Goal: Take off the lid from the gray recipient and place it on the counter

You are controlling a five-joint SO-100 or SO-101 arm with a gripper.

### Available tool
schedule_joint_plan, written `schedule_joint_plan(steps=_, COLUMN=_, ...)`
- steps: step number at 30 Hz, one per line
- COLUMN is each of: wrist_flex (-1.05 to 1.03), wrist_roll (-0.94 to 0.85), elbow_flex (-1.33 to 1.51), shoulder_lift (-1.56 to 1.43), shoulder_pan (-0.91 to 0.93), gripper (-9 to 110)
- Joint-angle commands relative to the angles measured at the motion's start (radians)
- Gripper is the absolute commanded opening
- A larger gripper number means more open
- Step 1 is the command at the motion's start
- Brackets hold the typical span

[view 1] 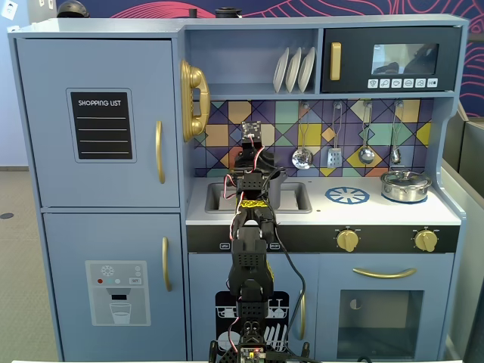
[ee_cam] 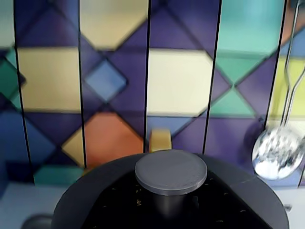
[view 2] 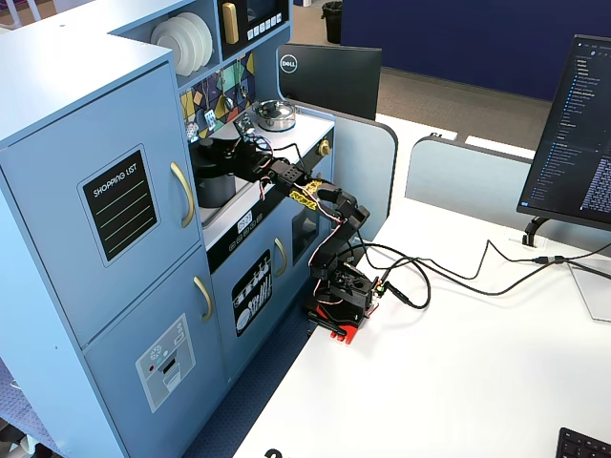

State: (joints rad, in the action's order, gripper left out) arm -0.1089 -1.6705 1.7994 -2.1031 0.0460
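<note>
In the wrist view we see the lid point(ee_cam: 171, 200) filling the bottom edge at six o'clock, its round knob facing us, with the tiled wall behind and a shiny ladle point(ee_cam: 278, 152) hanging at three o'clock. In a fixed view the gray recipient point(view 1: 274, 189) stands in the sink basin point(view 1: 295, 198) of the counter point(view 1: 378, 212), half hidden by the gripper point(view 1: 252, 155). We cannot tell how the jaws stand. A silver pot point(view 1: 405, 185), lidded, sits at the counter's three o'clock end.
</note>
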Motion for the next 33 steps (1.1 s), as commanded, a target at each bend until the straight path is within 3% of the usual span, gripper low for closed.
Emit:
schedule_joint_plan(steps=1, wrist_flex=-0.011, wrist_roll=0.002, elbow_flex=-0.075, shoulder_lift=-0.083, shoulder_pan=0.083, gripper=0)
schedule_joint_plan(steps=9, wrist_flex=-0.034, wrist_roll=-0.003, elbow_flex=-0.032, shoulder_lift=-0.097, shoulder_pan=0.344, gripper=0)
schedule_joint_plan(steps=14, wrist_flex=0.115, wrist_roll=0.048, elbow_flex=0.071, shoulder_lift=-0.021, shoulder_pan=0.480, gripper=0)
schedule_joint_plan(steps=22, wrist_flex=0.295, wrist_roll=0.051, elbow_flex=0.198, shoulder_lift=0.098, shoulder_pan=0.541, gripper=0)
schedule_joint_plan(steps=33, wrist_flex=0.374, wrist_roll=0.054, elbow_flex=0.256, shoulder_lift=0.184, shoulder_pan=0.548, gripper=0)
